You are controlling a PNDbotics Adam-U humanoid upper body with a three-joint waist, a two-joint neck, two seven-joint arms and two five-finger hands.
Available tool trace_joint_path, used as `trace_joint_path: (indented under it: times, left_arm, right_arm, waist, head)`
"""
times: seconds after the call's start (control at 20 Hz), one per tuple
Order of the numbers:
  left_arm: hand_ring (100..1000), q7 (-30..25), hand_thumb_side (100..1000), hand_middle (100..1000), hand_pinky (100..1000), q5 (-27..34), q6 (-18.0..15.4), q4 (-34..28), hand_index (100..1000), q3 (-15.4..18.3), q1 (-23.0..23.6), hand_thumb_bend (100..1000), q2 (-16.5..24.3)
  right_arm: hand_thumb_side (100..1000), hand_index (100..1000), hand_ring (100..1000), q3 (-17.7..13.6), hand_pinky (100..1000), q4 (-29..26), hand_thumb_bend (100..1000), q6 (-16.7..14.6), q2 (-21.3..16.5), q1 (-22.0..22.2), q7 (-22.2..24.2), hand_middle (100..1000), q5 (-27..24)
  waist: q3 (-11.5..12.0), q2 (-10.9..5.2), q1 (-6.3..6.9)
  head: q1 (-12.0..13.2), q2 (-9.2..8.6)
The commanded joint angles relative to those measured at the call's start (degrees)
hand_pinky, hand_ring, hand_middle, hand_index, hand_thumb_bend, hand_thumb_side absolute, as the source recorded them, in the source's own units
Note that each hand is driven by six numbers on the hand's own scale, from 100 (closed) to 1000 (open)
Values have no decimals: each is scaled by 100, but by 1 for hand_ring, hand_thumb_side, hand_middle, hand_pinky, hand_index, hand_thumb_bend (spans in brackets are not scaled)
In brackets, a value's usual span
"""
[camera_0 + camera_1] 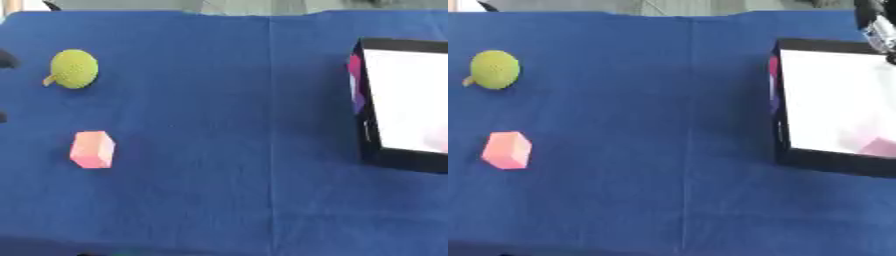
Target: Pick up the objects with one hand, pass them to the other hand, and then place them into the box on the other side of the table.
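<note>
A yellow-green knobbly ball (74, 68) with a small stalk lies on the blue cloth at the far left. A pink block (92, 149) sits nearer to me, below the ball. On the right stands a black box (833, 162) with a white inside, and a pale pink thing (880, 147) lies in its near right corner. Two dark bits of my left hand (4, 59) show at the left edge, apart from the ball. A black and silver part of my right arm (876, 26) hangs over the box's far right corner. Neither touches an object.
The blue cloth (227, 125) covers the whole table, with a fold line running down its middle. The box's left wall (359, 100) stands upright, with pink and purple print on it. The table's far edge runs along the top.
</note>
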Motion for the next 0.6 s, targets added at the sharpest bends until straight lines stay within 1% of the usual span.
trace_joint_path:
  times: [0.05, 0.15, 0.25, 0.35, 0.6]
  left_arm:
    - [895, -347, 495, 813, 923, -399, -291, 1, 897, -213, -189, 658, 85]
    - [902, -315, 481, 816, 928, -671, -311, 2, 895, -386, -240, 671, 41]
    - [903, -310, 465, 815, 933, -763, -354, 55, 891, -531, -270, 657, -27]
    - [899, -383, 448, 807, 934, -712, -435, 82, 885, -662, -290, 631, -96]
    - [893, -568, 474, 800, 938, -323, -641, -110, 879, -1009, -259, 601, -151]
  right_arm:
    - [374, 1000, 1000, 16, 1000, 13, 100, 110, -67, -127, 32, 1000, -14]
    - [377, 1000, 1000, 63, 1000, 34, 100, 166, -38, -181, 64, 1000, -13]
    - [379, 1000, 1000, 104, 1000, 44, 100, 201, -17, -212, 98, 1000, -2]
    - [377, 1000, 1000, 142, 1000, 50, 100, 222, 0, -231, 134, 1000, 25]
    - [384, 1000, 1000, 214, 1000, 80, 100, 256, 31, -243, 204, 1000, 115]
  waist:
    - [-9, -169, 24]
    - [-9, -170, 37]
    - [-10, -171, 44]
    - [-13, -171, 43]
    - [-11, -162, 41]
  head:
    - [-43, -1]
    - [-23, 12]
    - [4, 19]
    - [15, 24]
    - [47, 37]
